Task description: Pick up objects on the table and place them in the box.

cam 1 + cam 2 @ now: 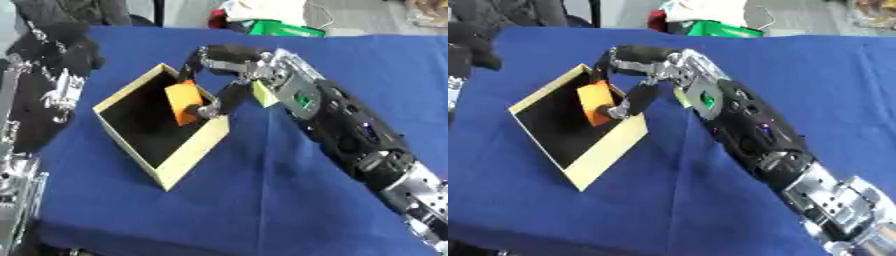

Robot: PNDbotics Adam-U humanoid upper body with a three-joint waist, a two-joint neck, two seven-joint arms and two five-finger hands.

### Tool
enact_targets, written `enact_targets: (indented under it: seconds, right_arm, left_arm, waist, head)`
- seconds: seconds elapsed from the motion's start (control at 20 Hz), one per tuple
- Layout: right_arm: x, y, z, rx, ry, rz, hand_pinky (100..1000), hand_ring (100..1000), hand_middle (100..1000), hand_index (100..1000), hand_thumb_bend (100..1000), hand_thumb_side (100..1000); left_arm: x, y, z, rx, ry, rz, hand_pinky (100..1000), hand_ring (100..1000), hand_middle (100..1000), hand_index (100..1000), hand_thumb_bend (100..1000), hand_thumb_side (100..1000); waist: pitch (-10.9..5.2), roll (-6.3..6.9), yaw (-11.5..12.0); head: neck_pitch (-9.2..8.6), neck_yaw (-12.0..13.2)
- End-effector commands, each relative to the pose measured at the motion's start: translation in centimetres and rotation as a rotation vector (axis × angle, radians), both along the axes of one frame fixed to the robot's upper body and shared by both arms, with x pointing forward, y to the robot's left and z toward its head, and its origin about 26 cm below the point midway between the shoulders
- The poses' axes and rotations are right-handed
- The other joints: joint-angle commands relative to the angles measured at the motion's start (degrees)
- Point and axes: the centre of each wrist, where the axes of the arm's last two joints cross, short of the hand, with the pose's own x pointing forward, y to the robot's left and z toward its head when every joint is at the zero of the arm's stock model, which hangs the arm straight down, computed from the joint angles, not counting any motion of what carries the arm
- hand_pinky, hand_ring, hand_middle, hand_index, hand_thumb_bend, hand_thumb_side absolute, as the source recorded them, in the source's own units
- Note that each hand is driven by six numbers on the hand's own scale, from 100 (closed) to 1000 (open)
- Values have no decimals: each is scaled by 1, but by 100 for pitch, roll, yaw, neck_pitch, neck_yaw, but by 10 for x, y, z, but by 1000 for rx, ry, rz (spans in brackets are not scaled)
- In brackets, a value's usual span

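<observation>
Orange block (183, 101), pale yellow box (194, 150) with black inside, plain blue tablecloth (262, 200), black hand (229, 65)

A lab-like workspace: blue-clothed table (262, 200), clutter (262, 20) behind.

Blue-covered bench (262, 200), cluttered far edge.
Cloth is deep blue, lightly creased, evenly lit with no hard shadows. Beyond the far edge: pale grey floor (367, 17), a green item (284, 29) next to something red (219, 21), white crumpled material (262, 10) above them. Dark shapes at upper left, unclear.
</observation>
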Motion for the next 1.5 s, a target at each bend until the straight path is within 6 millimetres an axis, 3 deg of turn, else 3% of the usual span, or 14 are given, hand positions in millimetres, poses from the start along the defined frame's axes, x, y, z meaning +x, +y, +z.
enact_targets:
  seconds: [0.05,0.3,0.55,1.0,1.5]
  right_arm:
    - [0,3,8,-12,-34,14,800,858,736,903,305,470]
    - [0,1,10,13,-37,10,810,876,812,943,354,496]
    - [-1,-7,20,47,-61,-9,809,874,807,939,341,471]
    - [2,-61,52,136,-109,-166,816,888,832,951,359,431]
    - [8,-110,46,104,-31,-298,836,925,881,972,365,399]
  left_arm:
    - [-3,-1,9,5,-33,-11,622,584,569,754,277,584]
    - [-2,-1,8,9,-28,-12,621,584,569,754,278,584]
    - [-2,0,7,11,-27,-7,621,583,568,754,278,585]
    - [-2,4,5,22,-22,10,620,583,567,754,278,587]
    - [-1,7,3,25,-14,23,619,583,565,754,280,592]
  waist:
    - [-99,17,-28]
    - [-118,19,-84]
    - [-128,13,-139]
    - [-134,-1,-318]
    - [-69,40,-349]
  head:
    - [-65,11]
    - [-34,54]
    - [-3,107]
    - [-4,276]
    - [-49,329]
